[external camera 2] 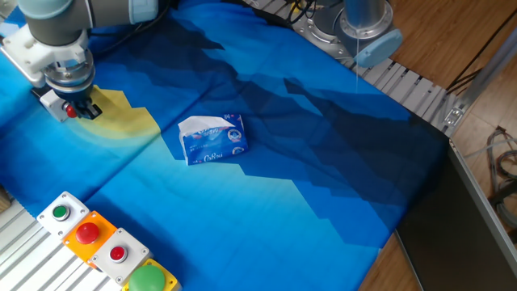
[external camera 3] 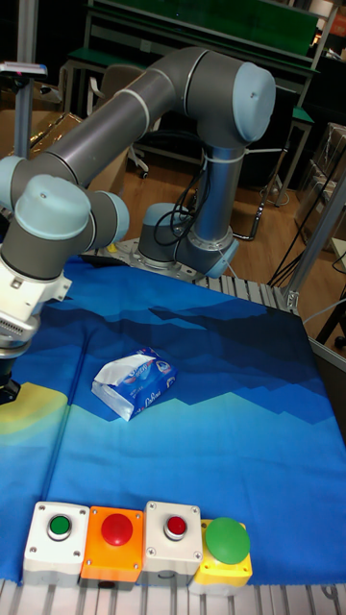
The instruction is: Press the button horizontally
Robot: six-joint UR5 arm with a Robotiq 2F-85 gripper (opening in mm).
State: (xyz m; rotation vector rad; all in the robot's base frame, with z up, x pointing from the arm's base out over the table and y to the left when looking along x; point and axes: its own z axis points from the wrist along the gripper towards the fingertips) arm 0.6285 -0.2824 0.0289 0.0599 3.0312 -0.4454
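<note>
Fixed view: the gripper (external camera 2: 83,106) sits right at the button (external camera 2: 70,110), whose red cap faces sideways toward it just left of the yellow patch at the table's far left (finger gap unreadable). The tissue pack (external camera 2: 213,138) shows illegible white script.

Tall fixed view: button out of frame; the button row (external camera 3: 135,540) carries no lettering.

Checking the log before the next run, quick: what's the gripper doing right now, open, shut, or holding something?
Gripper: right at the small red button just left of the yellow patch; open or shut cannot be told.
</note>
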